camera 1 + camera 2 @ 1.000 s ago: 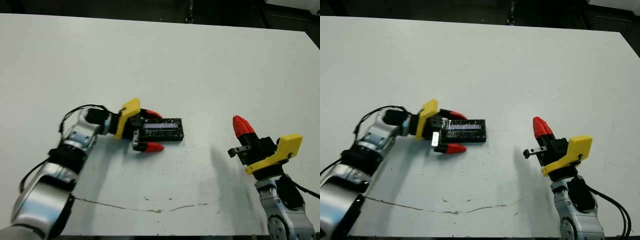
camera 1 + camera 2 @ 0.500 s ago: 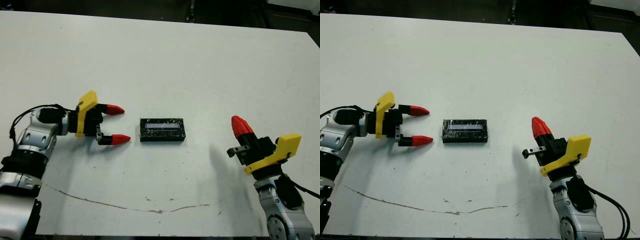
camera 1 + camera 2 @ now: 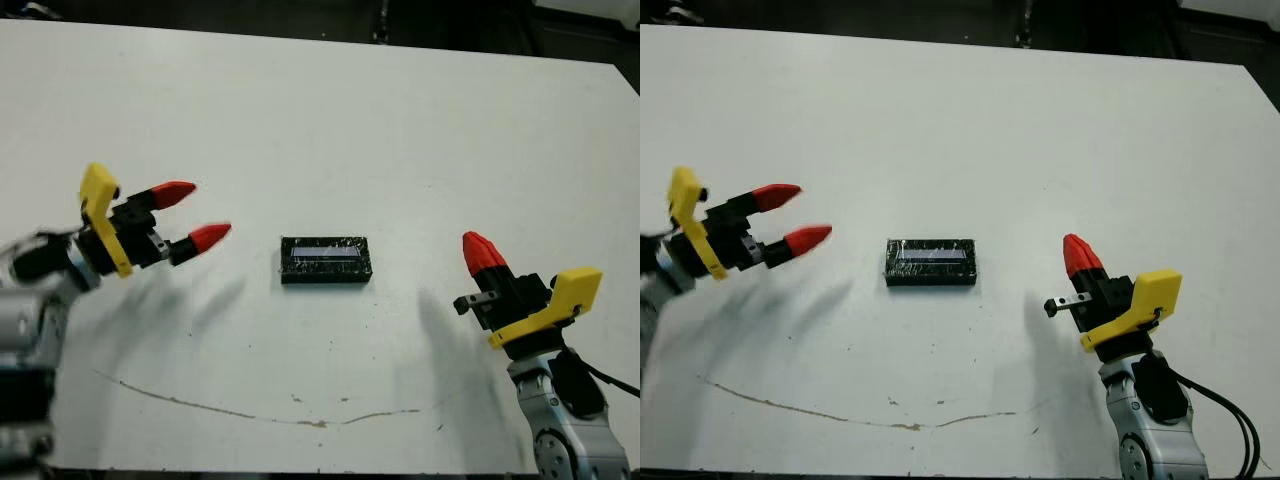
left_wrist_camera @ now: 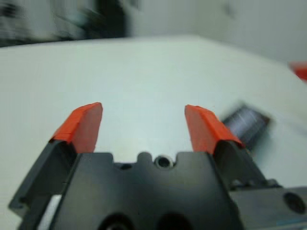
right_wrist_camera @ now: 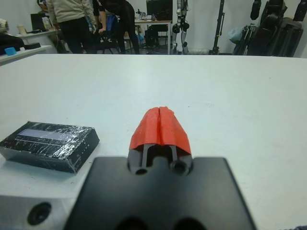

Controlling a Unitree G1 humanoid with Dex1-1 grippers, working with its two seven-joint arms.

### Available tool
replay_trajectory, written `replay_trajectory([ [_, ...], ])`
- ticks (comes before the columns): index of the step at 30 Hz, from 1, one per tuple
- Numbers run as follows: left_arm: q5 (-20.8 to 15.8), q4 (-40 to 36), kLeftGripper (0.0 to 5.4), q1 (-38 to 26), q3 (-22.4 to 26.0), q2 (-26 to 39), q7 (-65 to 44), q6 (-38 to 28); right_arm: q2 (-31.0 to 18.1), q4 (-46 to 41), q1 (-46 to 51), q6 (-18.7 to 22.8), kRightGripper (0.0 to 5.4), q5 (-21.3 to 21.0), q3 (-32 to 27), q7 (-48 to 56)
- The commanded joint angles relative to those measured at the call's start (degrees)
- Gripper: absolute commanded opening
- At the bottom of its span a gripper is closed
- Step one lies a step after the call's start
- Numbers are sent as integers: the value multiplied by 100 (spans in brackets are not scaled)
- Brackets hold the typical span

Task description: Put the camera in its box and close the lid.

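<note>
The closed box, a flat black foil-speckled slab with a pale strip on top, lies level at the middle of the white table (image 3: 380,130). It also shows in the right wrist view. The camera is hidden. My left gripper (image 3: 195,213) hovers open well to the left of the box, holding nothing, its fingertips (image 4: 81,124) spread apart. My right gripper (image 3: 480,250) stands shut and empty to the right of the box, its tip pointing up and away.
A thin brown line (image 3: 250,412) runs along the table near its front edge. Beyond the far edge, the right wrist view shows people (image 5: 72,21), desks and stands. The dark floor borders the table's back and right side.
My left gripper has drawn back leftward from the box and risen off the table, still open. The box and my right arm have stayed put.
</note>
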Motion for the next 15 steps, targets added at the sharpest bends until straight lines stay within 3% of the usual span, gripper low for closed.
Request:
replay_trajectory([
  [1,327,-651,381,651,-49,-962,1138,-846,-8,44,22,-3,0,-21,-56,-87],
  [7,792,-829,292,1138,-694,-1568,1787,-1493,33,65,19,29,0,37,-43,-126],
  [15,1346,-620,168,1312,-1182,-1724,2273,-1927,40,31,28,109,0,79,-43,-181],
])
